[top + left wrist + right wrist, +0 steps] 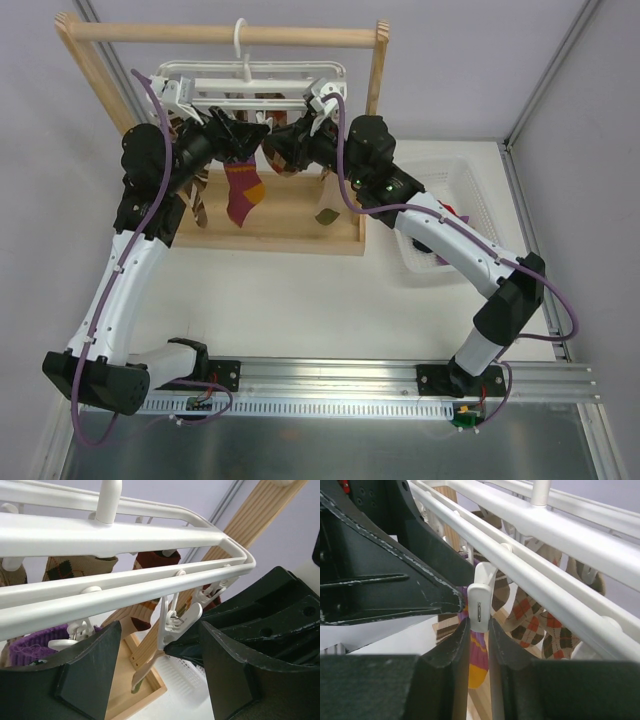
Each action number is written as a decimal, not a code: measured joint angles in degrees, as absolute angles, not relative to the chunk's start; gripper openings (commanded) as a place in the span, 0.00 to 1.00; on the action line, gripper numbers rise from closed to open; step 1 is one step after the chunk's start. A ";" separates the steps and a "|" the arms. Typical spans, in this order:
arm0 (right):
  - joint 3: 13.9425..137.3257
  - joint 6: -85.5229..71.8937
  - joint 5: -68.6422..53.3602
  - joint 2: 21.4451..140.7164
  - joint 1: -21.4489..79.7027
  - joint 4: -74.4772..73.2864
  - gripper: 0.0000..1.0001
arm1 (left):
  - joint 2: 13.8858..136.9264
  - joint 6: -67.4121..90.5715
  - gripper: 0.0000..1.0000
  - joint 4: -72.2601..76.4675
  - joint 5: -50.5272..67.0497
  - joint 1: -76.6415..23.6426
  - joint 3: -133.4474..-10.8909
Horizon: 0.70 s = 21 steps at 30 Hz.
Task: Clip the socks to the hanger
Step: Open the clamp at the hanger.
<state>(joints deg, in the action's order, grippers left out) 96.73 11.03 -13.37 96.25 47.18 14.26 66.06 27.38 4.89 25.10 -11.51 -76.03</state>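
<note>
The white hanger (250, 78) hangs by its hook from a wooden rack. A magenta sock with orange-yellow bands (243, 193), a brown sock (200, 203) and a beige sock (327, 208) dangle from its clips. My left gripper (238, 132) is open; in the left wrist view (159, 636) an empty white clip (176, 621) hangs between its jaws. My right gripper (282, 150) is shut on a white clip (480, 605), pinched between both fingers, with the magenta sock (479, 656) just behind it. Argyle socks (532, 620) hang further back.
The wooden rack (225, 34) has a base tray (290, 235) under the socks. A white plastic basket (462, 180) stands at the right with a red sock (455, 212) inside. The two arms are close together beneath the hanger; the left gripper's body (380, 575) fills the right wrist view's left.
</note>
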 measured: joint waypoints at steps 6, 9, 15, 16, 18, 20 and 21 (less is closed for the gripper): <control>96.73 10.04 -14.48 96.18 47.18 13.80 0.12 | 66.28 25.87 0.62 6.46 26.72 -11.51 -75.96; 96.73 9.56 -14.61 96.18 47.18 13.30 0.12 | 66.15 25.89 0.61 9.23 28.23 -11.51 -75.48; 96.84 8.95 -14.63 96.16 47.16 12.03 0.12 | 66.13 26.00 0.59 11.44 29.80 -11.51 -75.02; 96.84 8.95 -14.63 96.16 47.18 11.88 0.12 | 66.17 26.02 0.59 11.62 29.87 -11.51 -75.02; 96.84 8.95 -14.63 96.16 47.18 11.55 0.12 | 66.32 26.06 0.58 11.77 29.91 -11.51 -75.02; 96.84 8.95 -14.61 96.14 47.18 11.27 0.13 | 66.48 26.09 0.58 11.75 29.91 -11.51 -75.00; 96.84 8.97 -14.61 96.12 47.18 11.18 0.13 | 66.57 26.09 0.58 11.75 29.91 -11.51 -74.98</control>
